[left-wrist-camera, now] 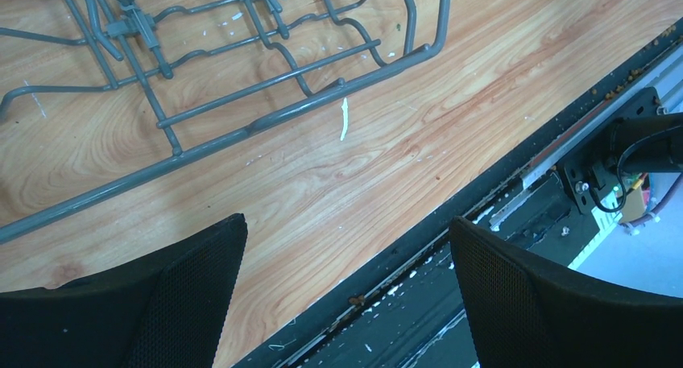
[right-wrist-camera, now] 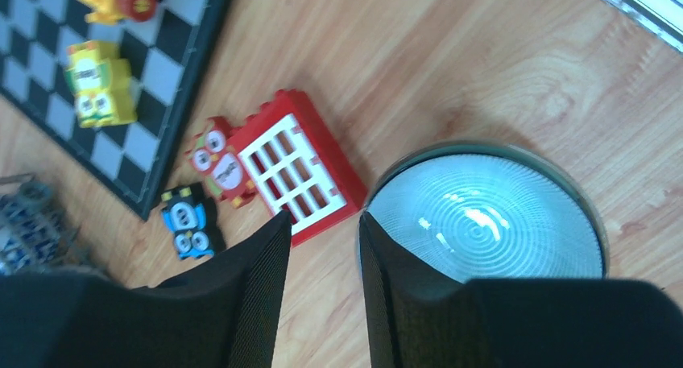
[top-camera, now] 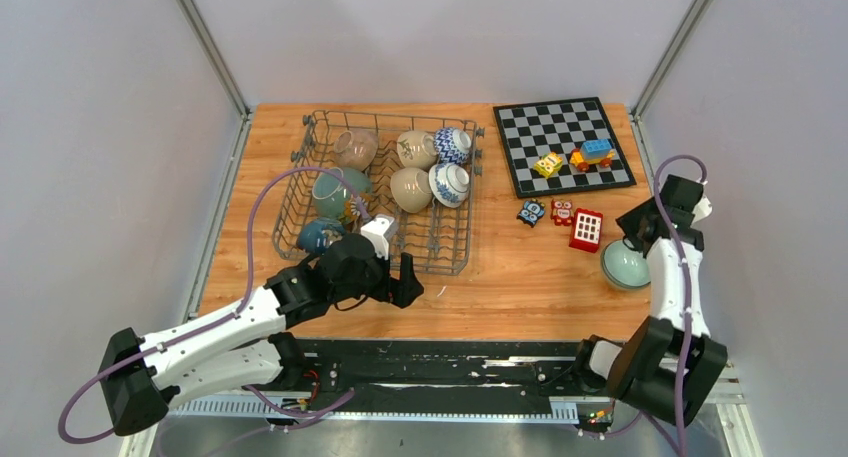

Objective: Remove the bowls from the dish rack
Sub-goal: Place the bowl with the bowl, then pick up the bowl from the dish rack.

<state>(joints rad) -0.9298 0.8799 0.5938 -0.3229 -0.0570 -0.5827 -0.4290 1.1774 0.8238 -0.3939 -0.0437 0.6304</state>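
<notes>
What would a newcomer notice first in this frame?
The grey dish rack stands left of centre on the table, holding a jumble of bowls tipped at angles. At the far right lies a chessboard with toy blocks on and beside it. One pale green bowl sits on the table by the right arm.
</notes>
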